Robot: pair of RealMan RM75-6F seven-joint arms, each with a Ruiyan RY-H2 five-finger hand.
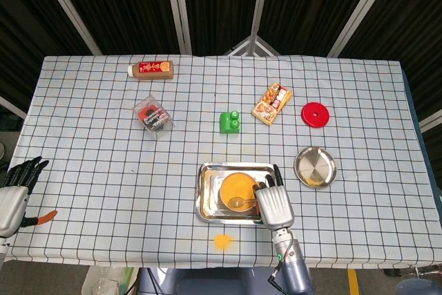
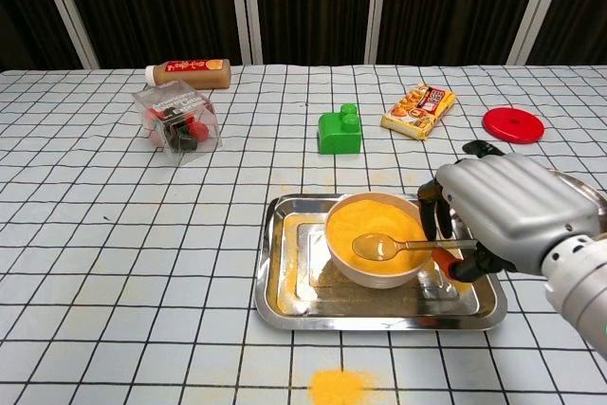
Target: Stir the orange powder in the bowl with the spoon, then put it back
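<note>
A white bowl full of orange powder stands in a steel tray near the table's front. My right hand, just right of the bowl, grips the handle of a metal spoon. The spoon's bowl lies over the powder near the bowl's front, with its handle running right across the rim. My left hand hangs at the table's front left edge, holding nothing, its dark fingers apart; only the head view shows it.
A patch of spilled orange powder lies in front of the tray. A small steel dish sits right of it. Farther back are a green block, snack packet, red lid, clear box and brown bottle.
</note>
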